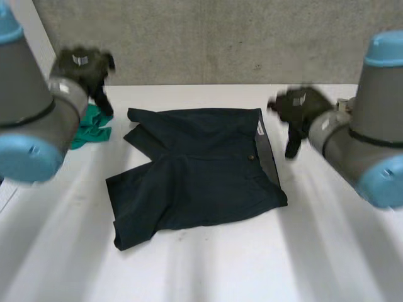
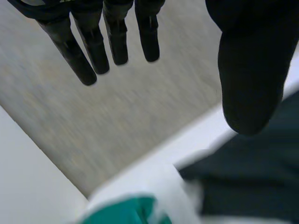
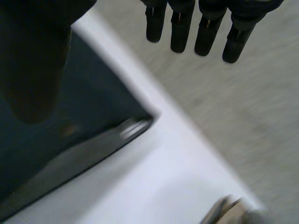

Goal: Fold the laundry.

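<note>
**Item:** shorts (image 1: 195, 167), one pair, dark navy.

**Place:** middle of the white table (image 1: 220, 264), between the two hands and touching neither.

**Lie:** spread flat and sideways. The waistband (image 1: 267, 157) was toward the right hand and the two legs toward the left. The far leg ran parallel to the far edge of the table. The near leg splayed toward the robot, with an open notch between them.

**Look:** the cloth was mostly smooth, with a few soft creases at the crotch and a small buckle at the far leg's hem. The grey lining of the waistband was turned out, with a button (image 1: 251, 156) beside it and a pale label (image 1: 259, 128) at its far corner. No fold was visible.

**Left hand** (image 1: 85, 66): raised near the far-left corner of the shorts. Its fingers (image 2: 117, 42) were straight and apart from the thumb, holding nothing.

**Right hand** (image 1: 296, 104): raised just beyond the waistband's far corner. Its fingers (image 3: 205, 28) were straight, the thumb stood wide, and the hand was empty.

**Also present:** a green cloth (image 1: 91, 129), crumpled beside the left hand and apart from the shorts.

**Step, as judged:** the approach before the first fold, with nothing yet gripped.

**Next move, as judged:** each hand needs to come down on a far corner, one at the hem and one at the waistband. Each should pinch both layers, then both should carry that edge evenly toward the robot so the legs stack. An uneven pull would probably skew the fold.
</note>
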Robot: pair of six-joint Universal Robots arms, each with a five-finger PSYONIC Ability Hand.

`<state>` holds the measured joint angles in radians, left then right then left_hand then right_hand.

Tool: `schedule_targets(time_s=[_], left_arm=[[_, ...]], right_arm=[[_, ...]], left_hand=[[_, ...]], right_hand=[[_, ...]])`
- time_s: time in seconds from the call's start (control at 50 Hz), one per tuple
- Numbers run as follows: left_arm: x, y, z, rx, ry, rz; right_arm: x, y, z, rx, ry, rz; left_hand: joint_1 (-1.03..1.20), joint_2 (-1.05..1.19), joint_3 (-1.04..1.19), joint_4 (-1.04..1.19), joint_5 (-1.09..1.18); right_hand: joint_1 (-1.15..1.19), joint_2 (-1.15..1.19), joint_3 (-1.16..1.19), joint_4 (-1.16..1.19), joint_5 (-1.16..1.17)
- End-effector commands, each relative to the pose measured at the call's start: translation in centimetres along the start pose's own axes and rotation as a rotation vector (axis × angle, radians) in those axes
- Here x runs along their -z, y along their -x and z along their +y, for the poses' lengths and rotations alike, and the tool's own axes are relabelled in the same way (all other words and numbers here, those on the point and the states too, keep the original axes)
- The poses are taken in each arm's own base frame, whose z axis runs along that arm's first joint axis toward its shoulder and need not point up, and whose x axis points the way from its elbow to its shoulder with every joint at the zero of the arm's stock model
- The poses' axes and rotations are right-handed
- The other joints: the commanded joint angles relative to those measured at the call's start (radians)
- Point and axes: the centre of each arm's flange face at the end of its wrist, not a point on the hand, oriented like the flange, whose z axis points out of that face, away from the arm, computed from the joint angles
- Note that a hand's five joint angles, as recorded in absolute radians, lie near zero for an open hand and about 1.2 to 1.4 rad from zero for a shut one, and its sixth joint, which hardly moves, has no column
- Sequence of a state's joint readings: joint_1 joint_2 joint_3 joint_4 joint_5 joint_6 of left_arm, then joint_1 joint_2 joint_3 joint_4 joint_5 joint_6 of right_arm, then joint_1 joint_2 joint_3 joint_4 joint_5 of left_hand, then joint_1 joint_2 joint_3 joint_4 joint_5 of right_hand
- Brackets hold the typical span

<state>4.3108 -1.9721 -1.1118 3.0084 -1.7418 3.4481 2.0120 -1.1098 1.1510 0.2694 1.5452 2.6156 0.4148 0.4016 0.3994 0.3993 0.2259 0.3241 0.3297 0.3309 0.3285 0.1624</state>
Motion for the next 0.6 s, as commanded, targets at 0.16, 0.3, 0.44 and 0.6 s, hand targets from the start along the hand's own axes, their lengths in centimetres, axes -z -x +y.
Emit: schedule_targets(time_s=[0.16, 0.3, 0.44, 0.6], left_arm=[[11.5, -3.9, 11.9, -0.076, 0.43, 0.341], [9.3, -4.4, 15.6, -0.108, 0.454, 0.34], [7.3, -4.4, 16.3, -0.163, 0.414, 0.27], [6.6, -5.7, 15.7, -0.241, 0.278, 0.239]], right_arm=[[2.4, 6.0, 8.3, 0.027, 0.006, -0.263], [0.0, 8.1, 10.7, 0.079, -0.081, -0.219], [-1.1, 7.3, 11.1, 0.083, -0.07, -0.116], [0.3, 6.1, 10.1, 0.046, -0.03, -0.106]], left_hand=[[0.178, 0.191, 0.193, 0.193, 0.192], [0.104, 0.117, 0.119, 0.119, 0.118], [0.262, 0.275, 0.277, 0.277, 0.276], [0.981, 0.995, 0.997, 0.997, 0.996]], right_hand=[[0.235, 0.23, 0.229, 0.231, 0.223], [0.255, 0.25, 0.249, 0.251, 0.243], [1.072, 1.067, 1.065, 1.068, 1.059], [1.072, 1.067, 1.065, 1.068, 1.059]])
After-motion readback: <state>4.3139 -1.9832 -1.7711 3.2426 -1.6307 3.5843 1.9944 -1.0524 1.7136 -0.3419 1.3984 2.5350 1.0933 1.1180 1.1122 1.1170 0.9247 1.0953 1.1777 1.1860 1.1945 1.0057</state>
